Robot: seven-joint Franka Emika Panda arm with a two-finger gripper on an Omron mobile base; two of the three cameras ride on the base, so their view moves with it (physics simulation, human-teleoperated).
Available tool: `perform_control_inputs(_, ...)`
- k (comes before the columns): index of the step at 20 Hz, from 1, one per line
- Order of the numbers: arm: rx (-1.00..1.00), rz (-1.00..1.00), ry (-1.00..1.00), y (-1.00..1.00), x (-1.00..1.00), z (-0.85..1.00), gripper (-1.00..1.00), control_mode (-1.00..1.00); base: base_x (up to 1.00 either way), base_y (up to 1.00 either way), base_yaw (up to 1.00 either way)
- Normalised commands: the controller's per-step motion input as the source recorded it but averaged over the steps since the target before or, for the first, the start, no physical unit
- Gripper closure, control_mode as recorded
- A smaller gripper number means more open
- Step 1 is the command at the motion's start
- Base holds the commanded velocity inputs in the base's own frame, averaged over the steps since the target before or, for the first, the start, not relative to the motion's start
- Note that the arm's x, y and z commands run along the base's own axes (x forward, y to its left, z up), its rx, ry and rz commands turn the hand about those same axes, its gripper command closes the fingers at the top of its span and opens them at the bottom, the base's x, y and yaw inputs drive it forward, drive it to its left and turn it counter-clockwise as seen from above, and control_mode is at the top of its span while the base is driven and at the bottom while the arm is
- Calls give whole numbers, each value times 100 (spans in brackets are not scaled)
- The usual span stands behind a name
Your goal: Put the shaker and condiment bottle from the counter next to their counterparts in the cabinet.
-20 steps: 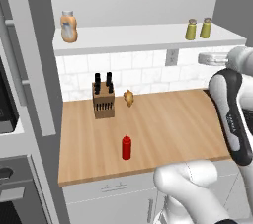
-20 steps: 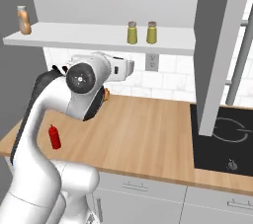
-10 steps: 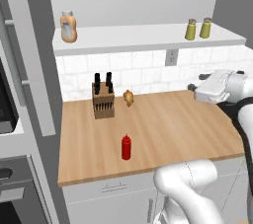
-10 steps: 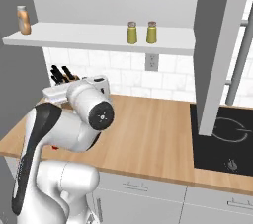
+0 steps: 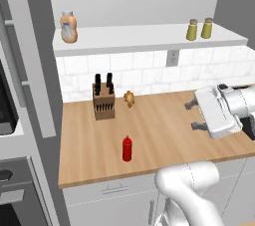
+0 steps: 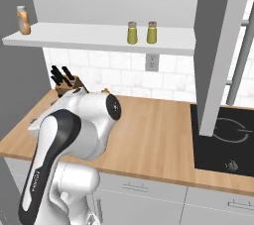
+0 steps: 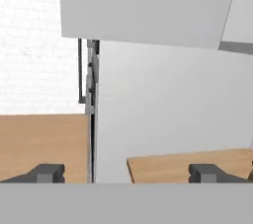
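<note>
Left base view: we see both shakers (image 5: pixel 199 29) on the cabinet (image 5: pixel 149 38), the condiment bottle (image 5: pixel 127 149) upright on the counter (image 5: pixel 164 120), and our gripper (image 5: pixel 193 115), jaws wide and empty, must next reach that bottle

In the right base view the arm's white body covers most of the knife block (image 6: pixel 63 79), leaving just the handles and a corner, and hides the counter (image 6: pixel 158 135) behind it. In the left base view the arm runs off the right edge past the gripper (image 5: pixel 195 116)
</note>
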Motion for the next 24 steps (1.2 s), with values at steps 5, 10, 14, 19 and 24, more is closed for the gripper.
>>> perform_control_inputs(5, 1, 11, 7, 10, -14, -26, -100, -100, 0, 0, 0)
perform_control_inputs(10, 3, 4, 3, 76, 0, -70, -100, -100, 0, 0, 0)
perform_control_inputs(14, 1, 6, 4, 91, 0, -66, -100, -100, 0, 0, 0)
perform_control_inputs(19, 0, 11, 0, 18, 13, -69, -100, -100, 0, 0, 0)
perform_control_inputs(24, 2, 18, 0, 0, 22, -100, -100, -100, 0, 0, 0)
